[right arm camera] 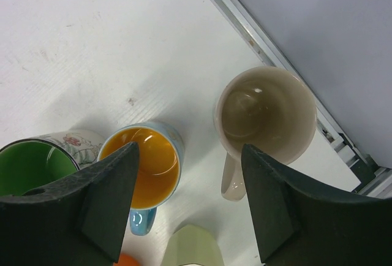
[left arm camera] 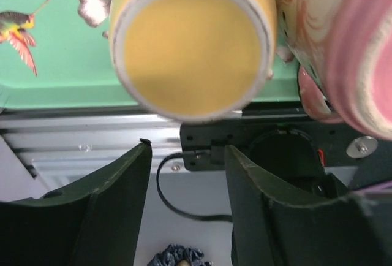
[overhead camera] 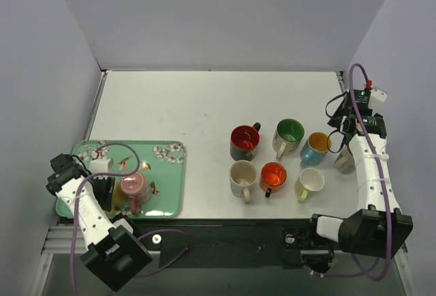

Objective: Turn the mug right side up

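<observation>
Table: seven upright mugs; tray: two mugs; left pincer, right pincer apart

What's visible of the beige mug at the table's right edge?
The beige mug stands upright, mouth up, on the white table, close to the right edge rail. It looks like glossy ceramic, cream outside and tan-brown inside, and appears empty. Its loop handle points toward the bottom of the right wrist view. It stands apart from the blue mug. The right hand hangs open above and does not grip it.
</observation>
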Controlling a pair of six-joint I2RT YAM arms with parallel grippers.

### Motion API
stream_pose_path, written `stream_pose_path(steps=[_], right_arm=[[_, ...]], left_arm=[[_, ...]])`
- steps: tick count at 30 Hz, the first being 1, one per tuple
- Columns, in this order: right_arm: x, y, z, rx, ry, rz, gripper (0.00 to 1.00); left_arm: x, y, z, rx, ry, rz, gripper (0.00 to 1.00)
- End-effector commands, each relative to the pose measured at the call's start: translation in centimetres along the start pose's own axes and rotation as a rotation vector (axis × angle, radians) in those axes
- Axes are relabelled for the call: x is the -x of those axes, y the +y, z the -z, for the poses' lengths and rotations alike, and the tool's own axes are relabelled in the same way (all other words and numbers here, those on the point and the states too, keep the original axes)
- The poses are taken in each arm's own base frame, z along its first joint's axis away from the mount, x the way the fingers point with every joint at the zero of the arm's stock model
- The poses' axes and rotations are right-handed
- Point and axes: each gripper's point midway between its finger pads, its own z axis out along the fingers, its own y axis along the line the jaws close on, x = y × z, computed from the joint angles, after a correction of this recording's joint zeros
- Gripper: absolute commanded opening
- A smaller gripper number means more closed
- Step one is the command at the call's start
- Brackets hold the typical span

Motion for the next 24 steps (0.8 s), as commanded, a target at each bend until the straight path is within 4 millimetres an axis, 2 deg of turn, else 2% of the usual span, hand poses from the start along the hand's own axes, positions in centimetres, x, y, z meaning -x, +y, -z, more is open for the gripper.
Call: stream_pose_path(steps=[1, 2, 8, 10, 12, 13, 14, 15, 17, 20, 22, 24], right_arm=[[-0.1, 0.4, 0.2, 0.019, -0.007, 0.009, 0.63], [-0.1, 0.3, 0.3, 0.017, -0.008, 0.013, 0.62], [-0.1, 0.4, 0.4, 0.020, -0.010, 0.019, 0.63], [-0.1, 0.3, 0.5, 0.021, -0.013, 0.018, 0.62], [-0.1, 0.3, 0.5, 0.021, -0.013, 0.021, 0.62], [-0.1, 0.3, 0.5, 0.018, -0.012, 0.021, 0.62], [-0.2, 0.2, 0.4, 0.015, -0.010, 0.023, 0.62], [-0.1, 0.2, 0.4, 0.014, -0.012, 0.023, 0.62], [-0.1, 0.3, 0.5, 0.019, -0.011, 0.027, 0.62], [-0.1, 0.4, 0.6, 0.024, -0.012, 0.028, 0.62], [0.0, 0.6, 0.9, 0.030, -0.016, 0.033, 0.62], [0.3, 0.7, 1.6, 0.035, -0.030, 0.040, 0.62]], left_arm=[[2.4, 1.7, -2.0, 0.045, -0.107, 0.032, 0.58], [2.9, 1.8, -2.6, 0.043, -0.122, 0.042, 0.55], [5.5, 3.3, -4.3, 0.098, -0.249, 0.109, 0.52], [6.3, 3.9, -4.2, 0.128, -0.294, 0.110, 0.41], [7.0, 3.3, -4.0, 0.097, -0.334, 0.088, 0.32], [7.1, 3.2, -3.7, 0.087, -0.343, 0.077, 0.23], [7.4, 2.8, -3.7, 0.069, -0.356, 0.073, 0.19], [7.6, 3.0, -3.6, 0.072, -0.363, 0.072, 0.08], [8.2, 3.6, -3.5, 0.093, -0.382, 0.081, 0.00], [8.8, 4.0, -3.3, 0.089, -0.394, 0.090, 0.00], [9.7, 4.0, -2.4, 0.067, -0.413, 0.112, 0.00], [11.7, 4.3, -0.2, 0.051, -0.480, 0.122, 0.00]])
